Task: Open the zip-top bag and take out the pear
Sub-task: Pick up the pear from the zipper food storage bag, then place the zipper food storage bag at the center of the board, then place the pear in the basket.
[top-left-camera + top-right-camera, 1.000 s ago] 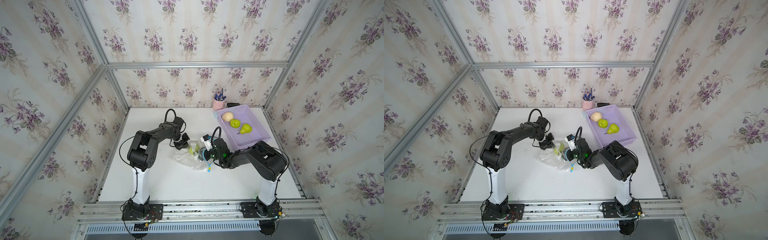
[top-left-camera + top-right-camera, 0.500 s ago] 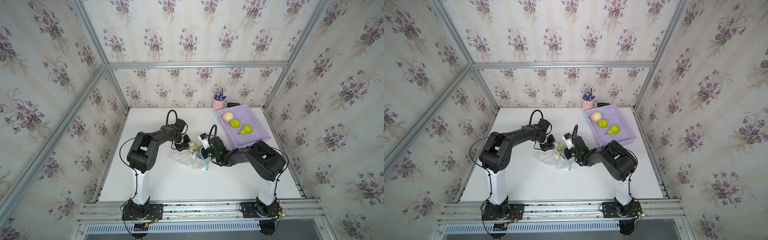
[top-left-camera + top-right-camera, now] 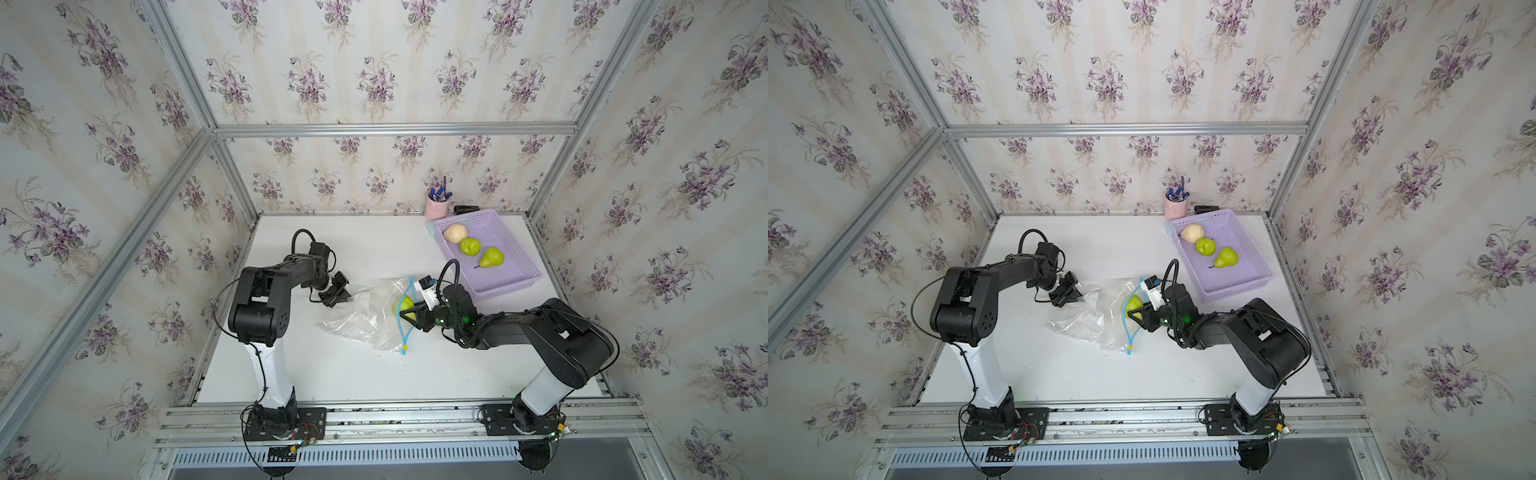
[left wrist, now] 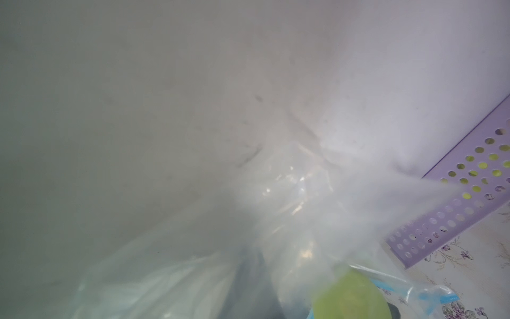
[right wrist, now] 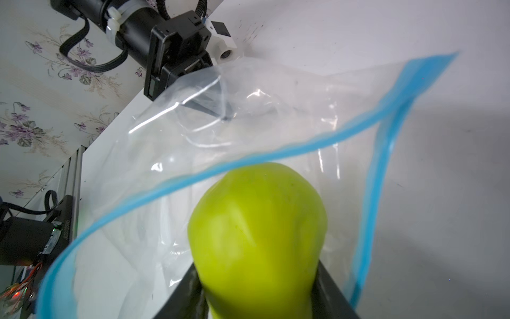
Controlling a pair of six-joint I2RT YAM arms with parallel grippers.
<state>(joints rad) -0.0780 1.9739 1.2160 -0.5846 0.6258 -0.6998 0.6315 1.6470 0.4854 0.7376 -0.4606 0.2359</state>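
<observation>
Jaws of the right gripper (image 3: 409,315) clamp the pear (image 5: 256,237) at the open 3 o'clock end of the zip-top bag (image 3: 361,320). At 9 o'clock, the left gripper (image 3: 342,296) jaws pinch plastic.

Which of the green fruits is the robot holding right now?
The pear at the bag's open mouth, clamped in the right gripper. The other two green fruits lie loose in the lilac basket.
</observation>
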